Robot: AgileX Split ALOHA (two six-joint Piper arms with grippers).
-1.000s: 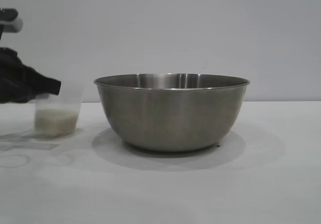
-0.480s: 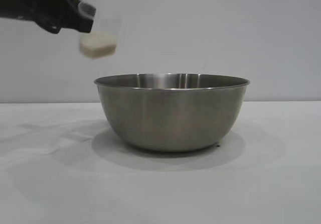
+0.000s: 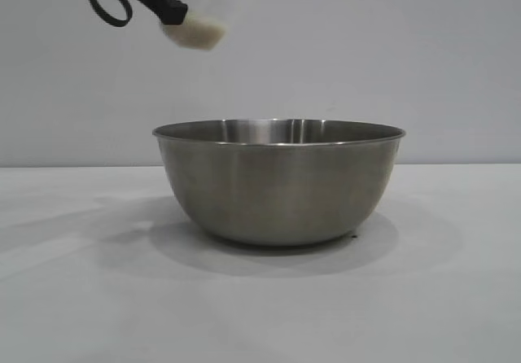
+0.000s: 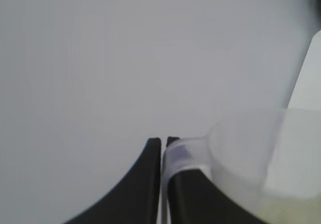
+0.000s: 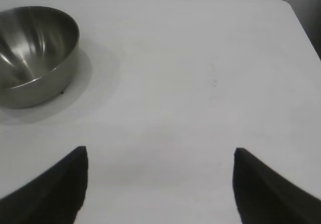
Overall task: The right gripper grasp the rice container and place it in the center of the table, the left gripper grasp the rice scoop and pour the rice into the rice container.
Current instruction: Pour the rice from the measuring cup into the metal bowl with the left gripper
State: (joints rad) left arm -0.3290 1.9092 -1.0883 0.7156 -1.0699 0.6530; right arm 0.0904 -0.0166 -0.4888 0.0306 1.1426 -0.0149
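Rice scoop, rice inside, sat tilted above the rice container's left rim on the counter, handle pinched in the left hand; right hand parked wide, empty; tipping early likely spills outside.

The exterior view sits low, almost level with the table, close in and facing a plain wall, so the rice container fills mid-frame and the left hand only enters at the upper left of the frame. The left wrist view looks along its own closed fingers at the lower centre, nearly level toward blank wall — the rice scoop very near at lower right. The right wrist view looks down over the table from farther back, its spread fingers at the bottom corners; it shares the container — upper left — with the exterior view.
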